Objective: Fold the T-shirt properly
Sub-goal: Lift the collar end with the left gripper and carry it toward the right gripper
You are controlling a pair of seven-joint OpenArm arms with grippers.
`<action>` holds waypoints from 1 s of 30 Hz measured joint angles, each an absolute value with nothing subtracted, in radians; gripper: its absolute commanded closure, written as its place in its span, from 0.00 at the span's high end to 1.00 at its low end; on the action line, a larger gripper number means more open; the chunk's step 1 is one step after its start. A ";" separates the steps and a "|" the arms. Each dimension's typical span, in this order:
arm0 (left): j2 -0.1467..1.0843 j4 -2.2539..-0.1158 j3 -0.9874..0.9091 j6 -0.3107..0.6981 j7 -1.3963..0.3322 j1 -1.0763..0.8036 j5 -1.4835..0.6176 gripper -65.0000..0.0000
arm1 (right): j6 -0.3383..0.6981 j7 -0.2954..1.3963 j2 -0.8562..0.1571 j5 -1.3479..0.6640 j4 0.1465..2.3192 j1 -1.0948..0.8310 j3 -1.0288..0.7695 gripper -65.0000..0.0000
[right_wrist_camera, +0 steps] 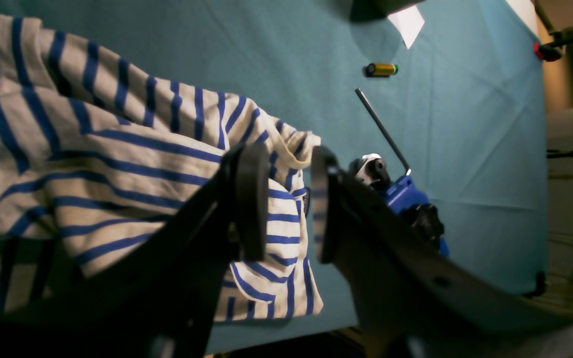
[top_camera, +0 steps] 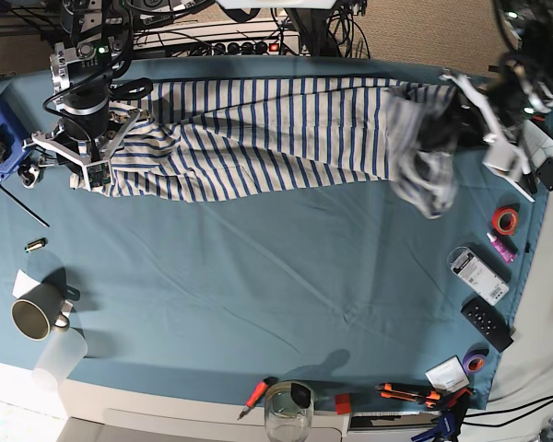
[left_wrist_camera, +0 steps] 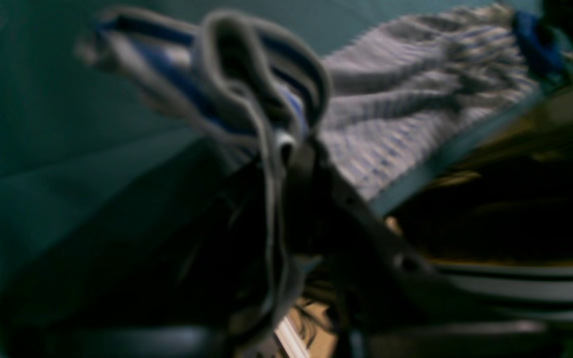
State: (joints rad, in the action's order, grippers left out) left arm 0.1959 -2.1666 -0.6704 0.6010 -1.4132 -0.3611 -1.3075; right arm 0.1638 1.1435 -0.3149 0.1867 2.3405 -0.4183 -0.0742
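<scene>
The T-shirt (top_camera: 276, 138), cream-white with blue stripes, lies stretched along the far side of the teal table cloth (top_camera: 258, 276). My left gripper (top_camera: 450, 124) is at the base view's right end, shut on a bunched fold of the T-shirt (left_wrist_camera: 256, 74). That end hangs lifted off the table and looks blurred. The rest of the shirt (left_wrist_camera: 416, 99) stays on the table beyond it. My right gripper (top_camera: 90, 170) hovers over the shirt's other end. Its fingers (right_wrist_camera: 251, 199) stand open and apart, with striped cloth (right_wrist_camera: 117, 164) lying under and between them.
Near the right gripper are a blue clamp (right_wrist_camera: 406, 196), a hex key (right_wrist_camera: 381, 129) and a small battery (right_wrist_camera: 381, 69). A mug (top_camera: 32, 318) and a plastic cup (top_camera: 60, 354) stand front left. Tape rolls (top_camera: 507, 219), a remote (top_camera: 487, 322) and hand tools (top_camera: 405, 394) line the right and front edges.
</scene>
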 measured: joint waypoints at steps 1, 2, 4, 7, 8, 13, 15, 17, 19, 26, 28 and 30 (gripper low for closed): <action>0.179 -2.175 -0.646 0.620 -1.413 -0.362 -1.305 0.00 | 0.164 1.143 -0.315 0.186 2.341 -0.418 -0.074 0.24; 0.162 -2.180 -0.619 0.635 -1.413 -0.363 -1.304 0.00 | 0.164 1.143 -0.315 0.186 2.341 -0.418 -0.074 0.24; 0.123 -2.182 -0.557 0.642 -1.414 -0.363 -1.304 0.00 | 0.163 1.143 -0.315 0.215 2.341 -0.418 -0.074 0.24; 0.064 -2.183 -0.461 0.646 -1.373 -0.366 -1.213 0.00 | 0.085 1.134 -0.315 0.304 2.314 -0.416 -0.077 0.24; 0.050 -2.183 -0.430 0.646 -1.350 -0.365 -1.178 0.00 | 0.075 1.135 -0.315 0.316 2.296 -0.415 -0.086 0.24; -0.033 -2.183 -0.274 0.647 -1.296 -0.337 -1.031 0.00 | 0.044 1.140 -0.313 0.316 2.277 -0.415 -0.216 0.24; -0.062 -2.181 -0.212 0.645 -1.244 -0.323 -0.929 0.00 | 0.042 1.143 -0.313 0.308 2.276 -0.416 -0.291 0.24; -0.089 -2.170 -0.141 0.642 -1.222 -0.315 -0.827 0.00 | 0.040 1.147 -0.313 0.271 2.276 -0.416 -0.364 0.24; -0.112 -2.163 -0.073 0.621 -1.202 -0.314 -0.746 0.00 | 0.044 1.145 -0.313 0.221 2.276 -0.416 -0.435 0.24; -0.132 -2.164 0.114 0.572 -1.105 -0.304 -0.516 0.00 | 0.080 1.145 -0.315 0.118 2.226 -0.418 -0.557 0.24; -0.132 -2.163 0.156 0.572 -1.087 -0.301 -0.458 0.00 | 0.101 1.143 -0.315 0.111 2.198 -0.418 -0.557 0.24; -0.132 -2.163 0.182 0.551 -1.068 -0.301 -0.423 0.00 | 0.102 1.144 -0.315 0.110 2.179 -0.418 -0.557 0.24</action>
State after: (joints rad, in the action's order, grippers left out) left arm -0.1322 -2.1632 0.1818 0.5510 -1.0676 -0.3008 -0.4229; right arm 0.1017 1.1439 -0.3145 0.1101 2.1788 -0.4183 -0.5571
